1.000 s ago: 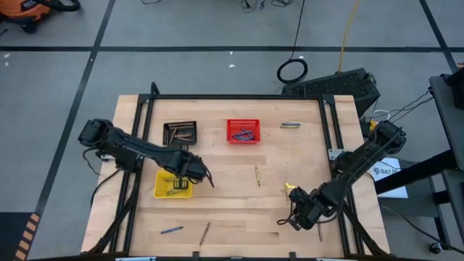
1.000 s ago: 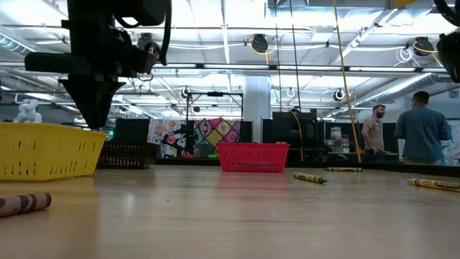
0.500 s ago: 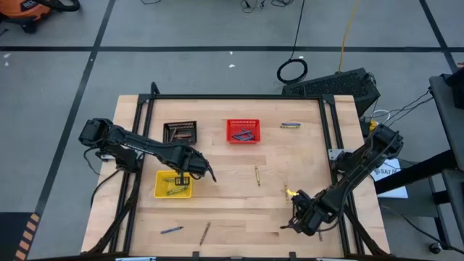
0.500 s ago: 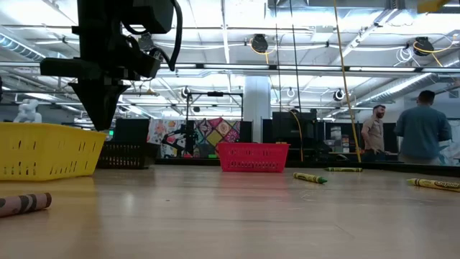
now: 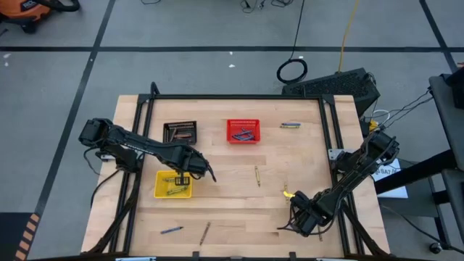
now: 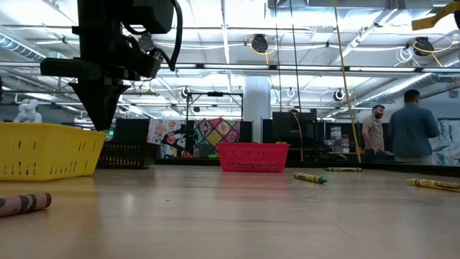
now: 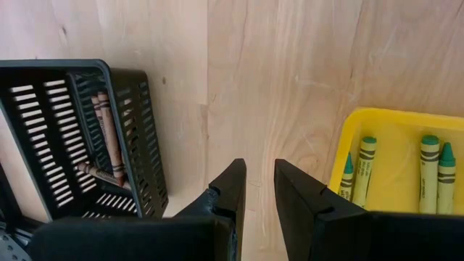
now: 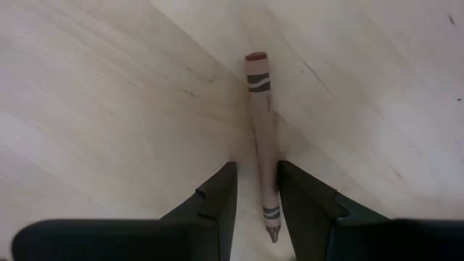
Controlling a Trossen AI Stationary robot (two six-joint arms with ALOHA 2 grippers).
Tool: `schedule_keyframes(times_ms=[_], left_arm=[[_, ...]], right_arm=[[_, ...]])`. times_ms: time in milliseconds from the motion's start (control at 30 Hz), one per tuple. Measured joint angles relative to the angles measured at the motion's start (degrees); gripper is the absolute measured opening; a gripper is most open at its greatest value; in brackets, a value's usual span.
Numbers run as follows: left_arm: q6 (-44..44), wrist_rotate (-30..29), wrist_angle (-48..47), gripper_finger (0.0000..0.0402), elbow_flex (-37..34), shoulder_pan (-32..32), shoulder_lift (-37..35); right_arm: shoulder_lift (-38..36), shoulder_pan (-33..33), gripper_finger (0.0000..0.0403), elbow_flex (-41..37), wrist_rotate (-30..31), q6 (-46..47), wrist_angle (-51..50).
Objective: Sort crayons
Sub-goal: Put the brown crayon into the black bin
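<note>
- The right gripper (image 8: pixel 255 190) is down at the near right part of the table (image 5: pixel 232 156), and a brown crayon (image 8: pixel 260 130) lies flat on the wood between its two fingers (image 8: pixel 217 199)
- The crayon's long axis runs straight out from the gripper, in line with the fingers rather than across them, so the pads would close on its paper-wrapped sides; its pointed tip sits back in the gap and the flat end pokes out beyond the fingertips
- The right fingers are spread slightly, close on either side of the crayon; whether they already touch it I cannot tell
- The left gripper (image 7: pixel 259 187) hangs over bare wood between the black basket (image 7: pixel 142 138), which holds brown crayons, and the yellow basket (image 7: pixel 348 141), which holds green ones; its fingers stand a little apart with nothing between them
- The right arm is clearly the nearer one to this crayon; the black basket lies well apart, across the table on the left arm's side
</note>
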Motion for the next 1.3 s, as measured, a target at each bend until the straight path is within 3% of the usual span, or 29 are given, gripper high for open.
schedule_keyframes(times_ms=[267,633,867,1200,1300], left_arm=[[0.0,0.0,0.2,0.0066,0.0,0.0,0.0],[0.2,-0.9,7.5,0.0066,0.0,0.6,0.0],[7.3,-1.2,22.0,0.0066,0.0,2.1,0.0],[17.8,1.1,51.6,0.0066,0.0,2.3,0.0],[21.1,4.4,60.7,0.0066,0.0,2.4,0.0]], right_arm=[[0.2,0.1,0.0008,-0.1,1.5,0.0,-2.8],[-3.4,0.0,0.0002,-0.2,3.9,-1.7,-4.4],[-11.7,-0.1,0.0001,-0.4,18.5,-3.5,-7.7],[-20.7,-1.5,0.0,-0.4,34.2,-12.2,-7.7],[-22.2,-2.9,0.0,-0.4,39.9,-16.6,-6.5]])
